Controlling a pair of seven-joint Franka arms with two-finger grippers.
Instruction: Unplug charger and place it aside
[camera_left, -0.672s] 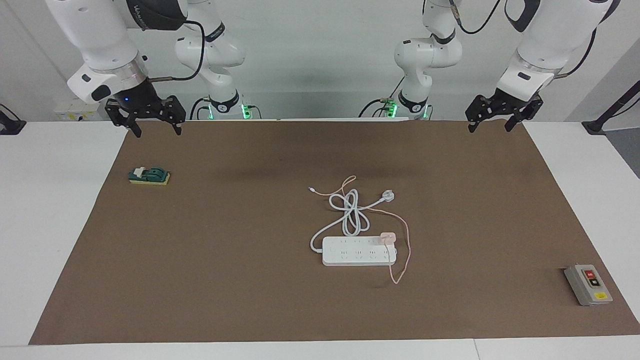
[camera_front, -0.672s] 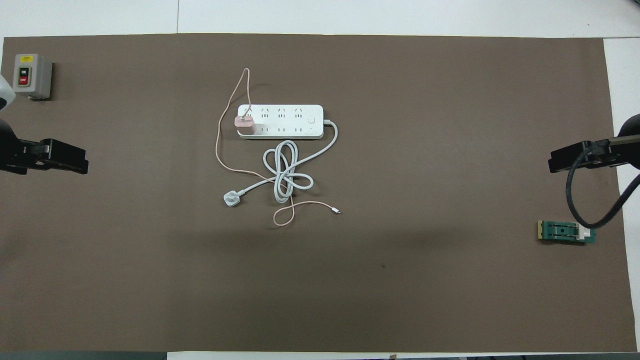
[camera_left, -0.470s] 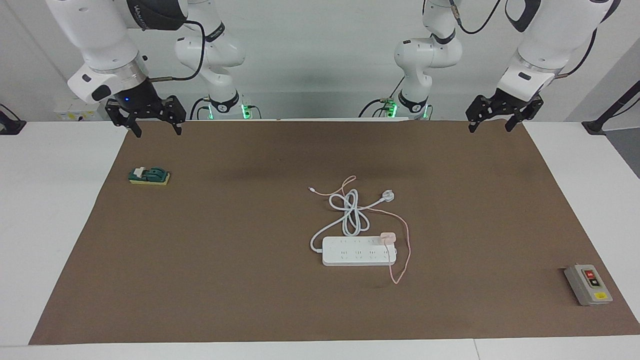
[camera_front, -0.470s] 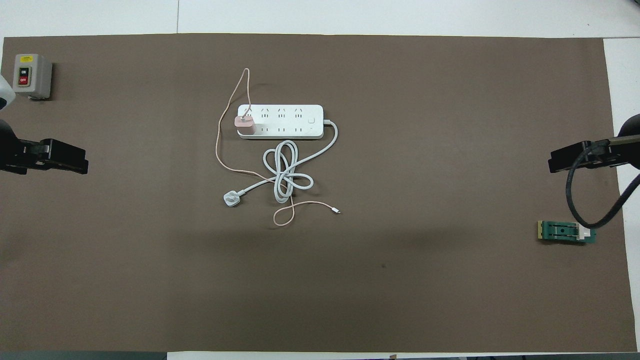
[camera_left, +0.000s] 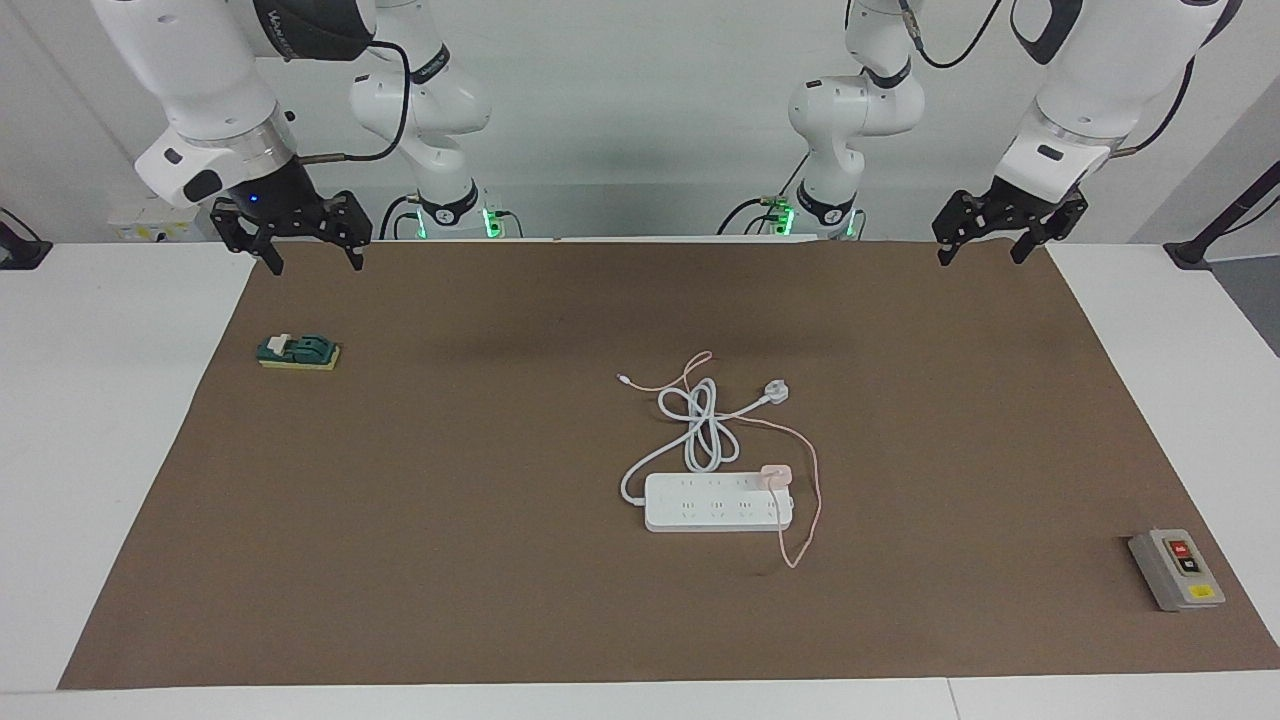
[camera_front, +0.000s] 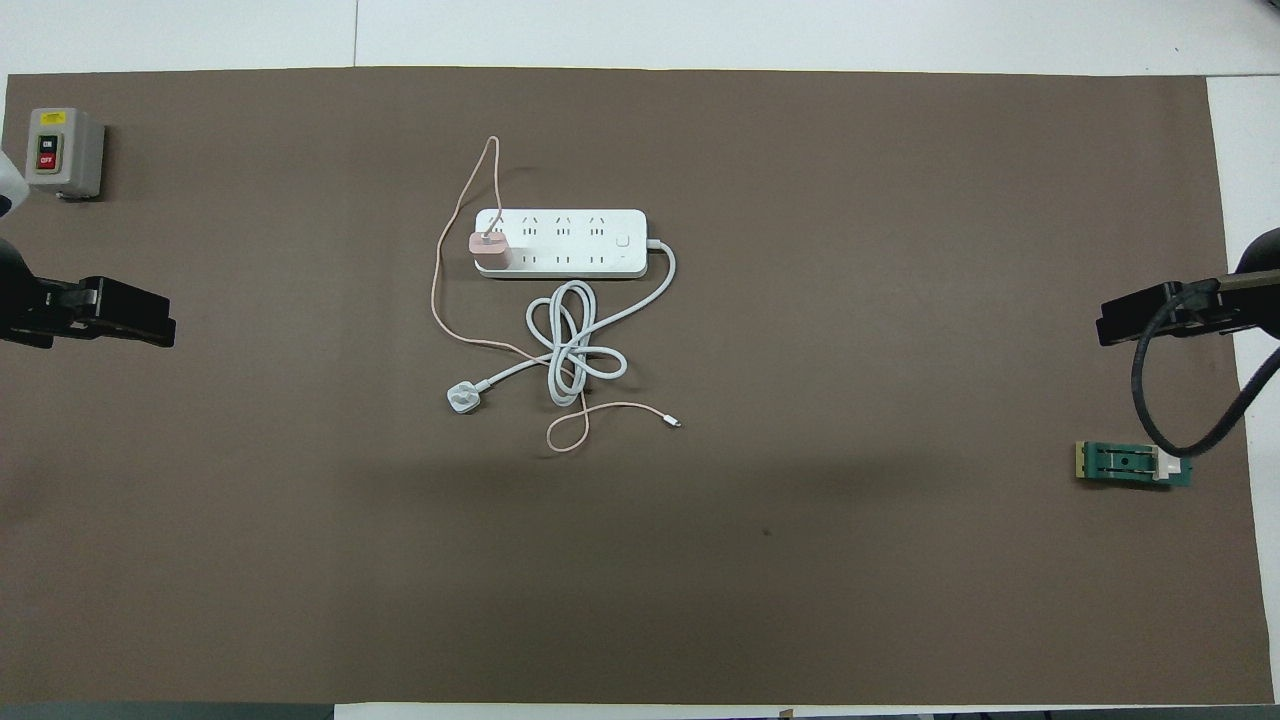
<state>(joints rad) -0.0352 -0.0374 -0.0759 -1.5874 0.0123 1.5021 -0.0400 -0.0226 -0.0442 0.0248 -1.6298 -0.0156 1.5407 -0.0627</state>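
The pale-pink cube charger (camera_left: 776, 474) sits plugged into the end socket of the white power strip (camera_left: 715, 503) that is toward the left arm's end of the table, near the middle of the brown mat. It also shows in the overhead view (camera_front: 489, 250), on the strip (camera_front: 580, 243). Its thin pink cable (camera_left: 816, 490) loops around that end of the strip and runs toward the robots. My left gripper (camera_left: 978, 258) and my right gripper (camera_left: 315, 265) hang open and empty over the mat's left and right ends, far from the charger. They also show in the overhead view, left (camera_front: 120, 322) and right (camera_front: 1150, 315).
The strip's thick white cord (camera_left: 700, 425) lies coiled nearer to the robots and ends in a white round plug (camera_left: 776, 392). A grey on/off switch box (camera_left: 1176, 570) stands toward the left arm's end. A green knife switch (camera_left: 298, 352) lies toward the right arm's end.
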